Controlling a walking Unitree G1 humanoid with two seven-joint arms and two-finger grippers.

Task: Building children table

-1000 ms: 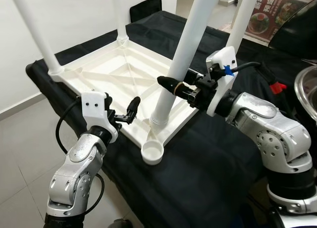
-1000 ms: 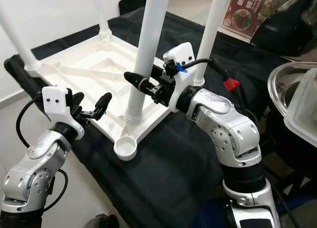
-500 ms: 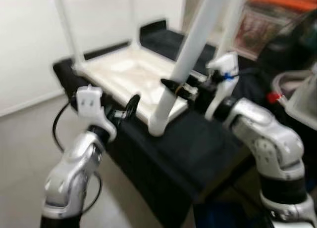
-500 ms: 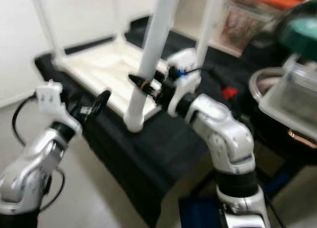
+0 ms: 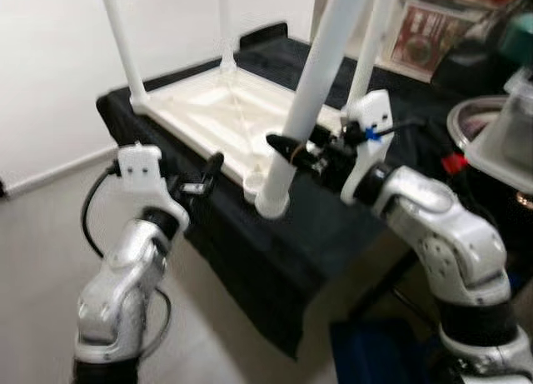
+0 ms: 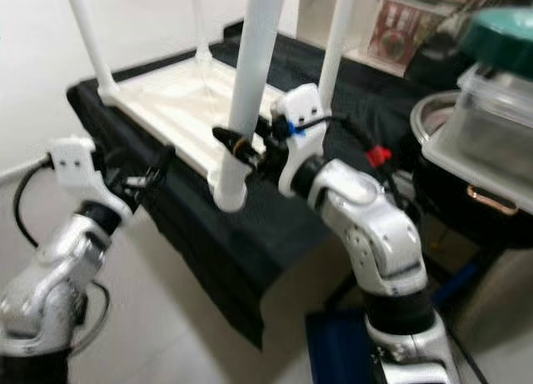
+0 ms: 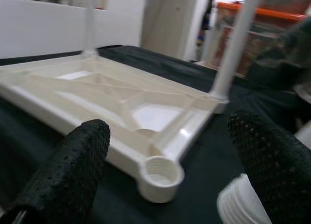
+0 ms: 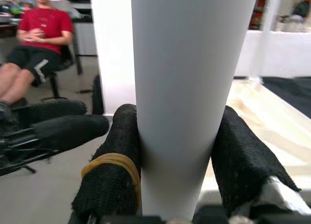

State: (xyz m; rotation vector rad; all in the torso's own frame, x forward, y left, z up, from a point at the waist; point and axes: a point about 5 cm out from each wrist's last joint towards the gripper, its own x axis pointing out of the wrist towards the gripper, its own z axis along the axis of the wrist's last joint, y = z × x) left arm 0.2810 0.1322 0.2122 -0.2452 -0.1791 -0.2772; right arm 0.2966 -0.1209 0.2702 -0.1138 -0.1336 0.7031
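A white table top [image 5: 208,109] lies upside down on a black-clothed table [image 5: 333,234], with three white legs standing up from its corners. My right gripper [image 5: 291,147] is shut on a loose white leg [image 5: 321,92], tilted, with its threaded lower end [image 7: 240,204] hanging just past the near corner. The empty corner socket [image 7: 160,173] sits right beside that end. In the right wrist view the black fingers [image 8: 114,175] press the leg [image 8: 184,88] from both sides. My left gripper [image 5: 206,177] is open, empty, a little short of the socket.
A clear lidded box [image 6: 500,109], a metal bowl [image 5: 475,122] and a red item [image 5: 451,163] stand at the right end of the black table. A person in a red shirt [image 8: 41,27] sits on a chair off to my left. Bare floor [image 5: 50,234] lies to my left.
The camera has pulled back and swung. The leg's lower end has shifted from over the frame behind the corner socket to just past the corner. Both grippers keep their states.
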